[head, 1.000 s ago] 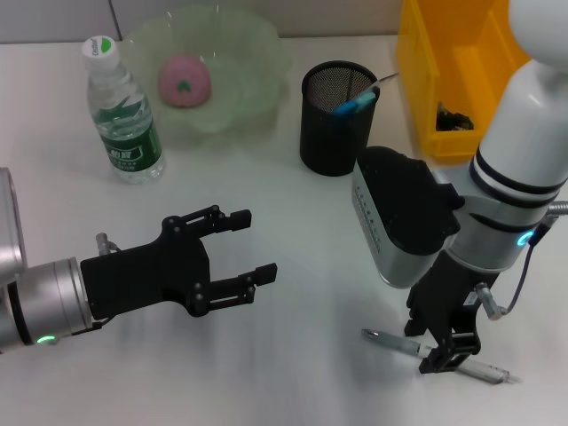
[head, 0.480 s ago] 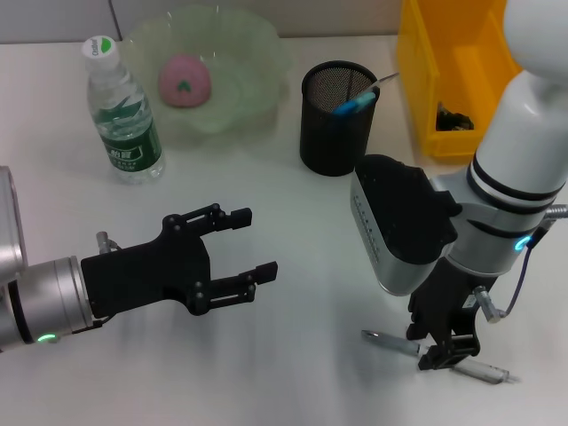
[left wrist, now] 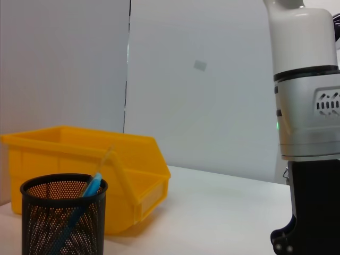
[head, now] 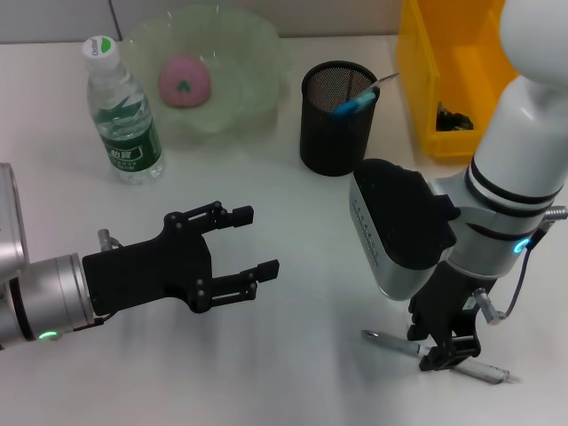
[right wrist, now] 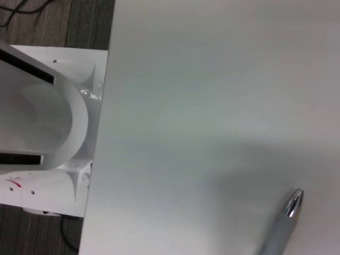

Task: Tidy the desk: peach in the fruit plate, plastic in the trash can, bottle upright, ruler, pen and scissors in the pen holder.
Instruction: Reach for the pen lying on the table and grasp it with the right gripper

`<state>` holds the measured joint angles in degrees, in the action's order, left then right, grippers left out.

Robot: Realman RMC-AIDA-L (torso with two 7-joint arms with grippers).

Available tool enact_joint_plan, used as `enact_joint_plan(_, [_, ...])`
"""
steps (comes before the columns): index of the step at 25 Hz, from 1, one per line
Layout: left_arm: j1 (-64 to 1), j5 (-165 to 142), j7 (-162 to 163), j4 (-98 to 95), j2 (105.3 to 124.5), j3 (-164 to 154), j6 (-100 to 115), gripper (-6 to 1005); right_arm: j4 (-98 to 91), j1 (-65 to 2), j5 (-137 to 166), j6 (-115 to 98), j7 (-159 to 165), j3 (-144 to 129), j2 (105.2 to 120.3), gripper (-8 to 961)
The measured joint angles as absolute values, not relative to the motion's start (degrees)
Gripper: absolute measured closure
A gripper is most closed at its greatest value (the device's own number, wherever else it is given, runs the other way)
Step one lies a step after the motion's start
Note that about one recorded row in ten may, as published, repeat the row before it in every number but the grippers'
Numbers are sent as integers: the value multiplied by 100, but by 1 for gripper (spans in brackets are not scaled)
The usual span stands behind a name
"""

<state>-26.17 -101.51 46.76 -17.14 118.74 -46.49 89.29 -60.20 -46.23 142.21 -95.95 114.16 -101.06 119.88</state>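
Observation:
A silver pen [head: 484, 370] lies on the table near the front right, and its tip [right wrist: 291, 203] shows in the right wrist view. My right gripper [head: 446, 351] is down over the pen's middle, pointing at the table. My left gripper [head: 257, 241] hovers open and empty over the table's front left. The bottle [head: 122, 111] stands upright at the back left. The pink peach [head: 184, 80] lies in the green fruit plate [head: 257, 53]. The black mesh pen holder [head: 336, 120] [left wrist: 62, 219] holds a blue-handled item [head: 354, 104] [left wrist: 88, 195] and a pale strip. Dark plastic [head: 456, 120] lies in the yellow trash can [head: 426, 62].
The yellow trash can [left wrist: 114, 159] stands just right of the pen holder at the back right. The right arm's white forearm [head: 524, 151] [left wrist: 305, 95] rises above the pen. In the right wrist view the table's front edge [right wrist: 101, 159] runs far from the pen.
My right arm has lowered slightly above the pen. The pen and the left arm have stayed in place.

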Motion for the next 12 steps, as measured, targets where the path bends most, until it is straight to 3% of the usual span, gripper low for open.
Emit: enact_joint_plan(12, [-2619, -10142, 4675, -1714, 11874, -4649, 8929, 228, -6060, -4620, 14221, -9587, 11418, -10171, 11988, 635])
